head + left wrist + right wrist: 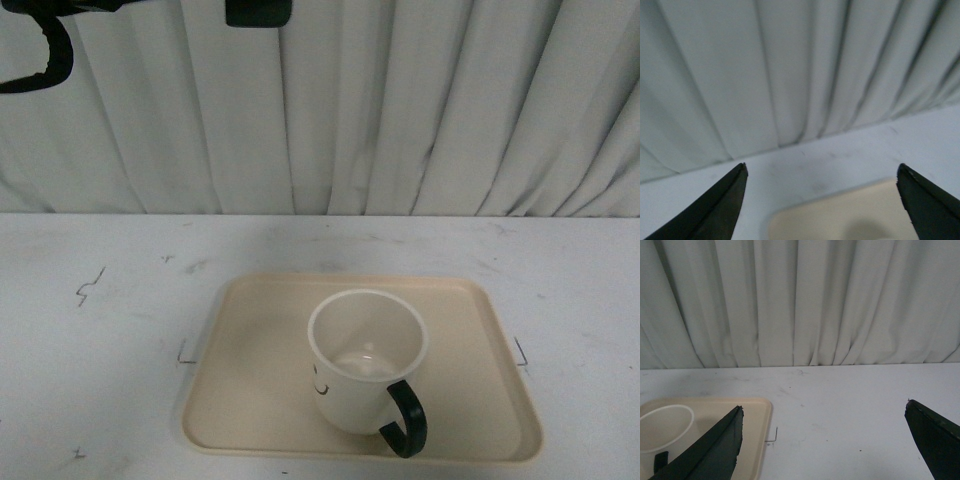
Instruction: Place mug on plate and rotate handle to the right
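The left tool (821, 165) stands spread wide, framing the plate (815, 220).

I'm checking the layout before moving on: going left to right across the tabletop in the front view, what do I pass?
Dark scratch mark → plate, left rim → mug → handle → plate, right rim.

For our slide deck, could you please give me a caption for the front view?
Mug upright on the plate, its handle pointing toward the camera and slightly right.
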`<state>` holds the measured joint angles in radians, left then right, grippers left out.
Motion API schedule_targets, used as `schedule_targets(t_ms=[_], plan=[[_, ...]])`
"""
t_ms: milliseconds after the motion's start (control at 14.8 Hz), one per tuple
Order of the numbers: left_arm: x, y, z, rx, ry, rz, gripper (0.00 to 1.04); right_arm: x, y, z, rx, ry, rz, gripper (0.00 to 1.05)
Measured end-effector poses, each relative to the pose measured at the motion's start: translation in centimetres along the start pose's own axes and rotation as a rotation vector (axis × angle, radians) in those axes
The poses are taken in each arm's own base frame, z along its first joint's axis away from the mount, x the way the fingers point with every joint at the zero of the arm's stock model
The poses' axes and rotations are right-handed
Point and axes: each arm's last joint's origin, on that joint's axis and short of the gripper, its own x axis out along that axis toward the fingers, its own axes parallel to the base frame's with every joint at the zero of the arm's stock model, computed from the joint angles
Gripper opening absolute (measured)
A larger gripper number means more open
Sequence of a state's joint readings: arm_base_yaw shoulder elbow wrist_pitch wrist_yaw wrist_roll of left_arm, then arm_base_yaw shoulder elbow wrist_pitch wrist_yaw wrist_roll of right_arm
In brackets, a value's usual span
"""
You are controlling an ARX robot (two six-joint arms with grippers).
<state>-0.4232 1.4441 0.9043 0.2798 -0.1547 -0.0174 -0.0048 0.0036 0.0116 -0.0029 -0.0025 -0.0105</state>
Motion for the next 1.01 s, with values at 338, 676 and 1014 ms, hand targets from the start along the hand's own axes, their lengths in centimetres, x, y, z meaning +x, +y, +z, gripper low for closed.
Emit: schedule_targets(t_ms=[338,676,1014], plan=[[-6.6,5.1,-6.8,-0.081,-0.298,0.283,0.33,0.0,0.0,0.0,0.000,0.001,-0.002,0.98],[-9.6,6.4,-11.1,-0.068,-0.211,0.263,0.02,0.0,0.0,0.0,0.000,0.001,-0.003,0.98],[-12.0,7.1,-12.1,-0.071,-0.240,0.264,0.02,0.0,0.0,0.0,0.000,0.001,-0.003,0.98]])
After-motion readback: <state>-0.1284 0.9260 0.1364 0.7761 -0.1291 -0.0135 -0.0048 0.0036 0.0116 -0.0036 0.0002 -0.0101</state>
